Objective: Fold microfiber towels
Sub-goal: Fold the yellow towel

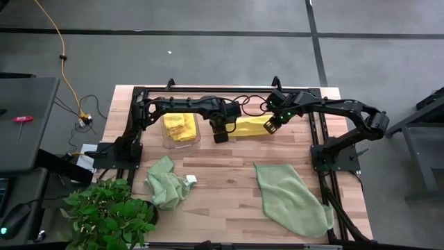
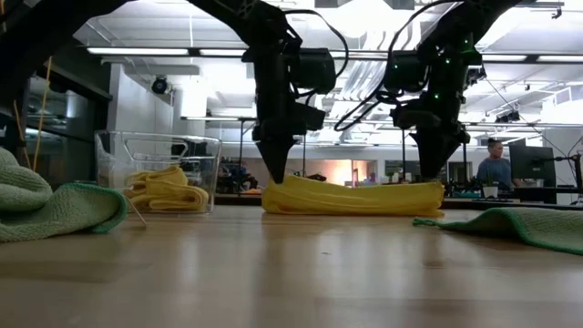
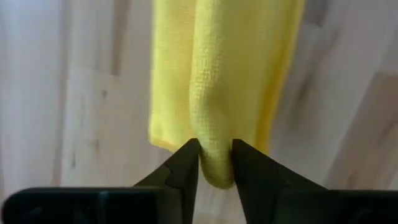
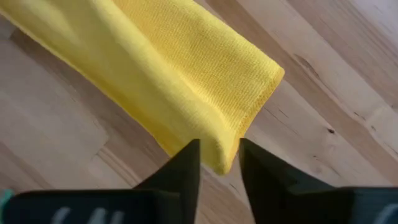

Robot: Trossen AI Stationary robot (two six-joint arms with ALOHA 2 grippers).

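**Both grippers on folded yellow towel at far edge**

Wooden counter (image 1: 229, 173). Flat green towel (image 1: 291, 198) by near right corner, crumpled green towel (image 1: 166, 182) near left side. Folded yellow towel (image 1: 251, 126) lies along far edge, middle. Clear bin (image 1: 182, 128) left of it holds more yellow cloth. Left gripper (image 1: 220, 134) jaws straddle its left end; right gripper (image 1: 271, 126) jaws straddle its right end, slightly parted.

Matt woven yellow towel (image 4: 186, 74) on smooth wooden table (image 4: 348, 112).
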